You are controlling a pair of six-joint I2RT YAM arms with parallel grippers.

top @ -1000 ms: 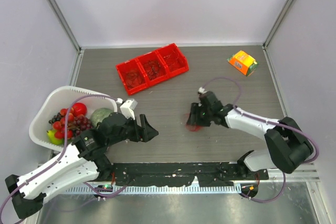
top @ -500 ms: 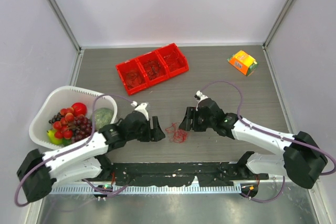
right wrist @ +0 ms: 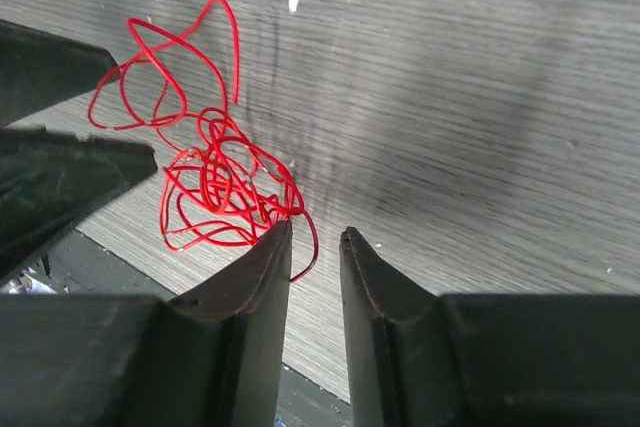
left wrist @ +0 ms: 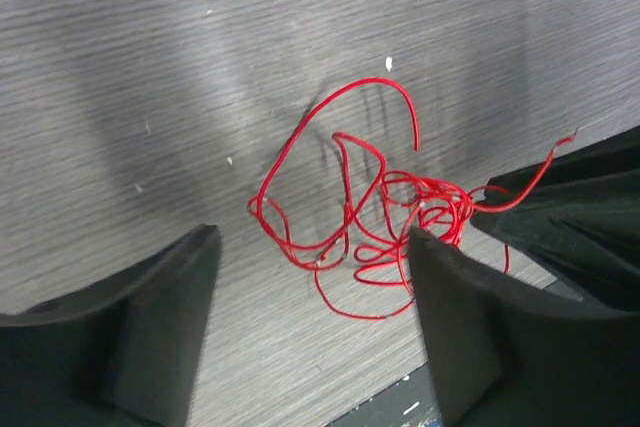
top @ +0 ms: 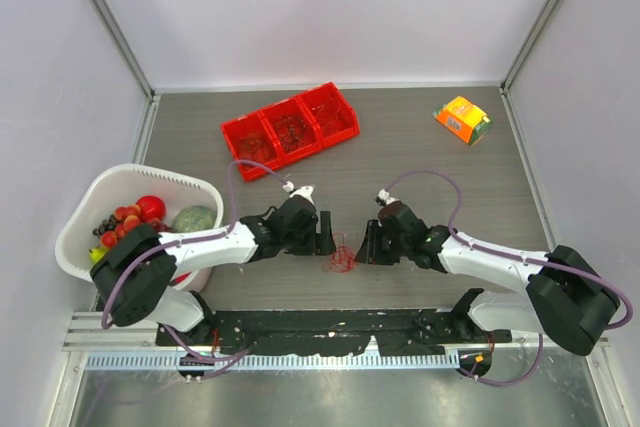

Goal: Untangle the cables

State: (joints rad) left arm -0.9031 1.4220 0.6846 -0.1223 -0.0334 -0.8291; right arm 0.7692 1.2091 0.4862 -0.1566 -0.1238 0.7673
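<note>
We see the cables (left wrist: 370,217) as bright red (one plain colour, no stripes) against a table (top: 420,147) of grey wood grain flecked with white. The left gripper (left wrist: 310,247) and right gripper (right wrist: 316,232) are matt black. The bin (top: 290,129) is red, the basket (top: 150,173) white, the box (top: 462,119) orange with a green edge.
</note>
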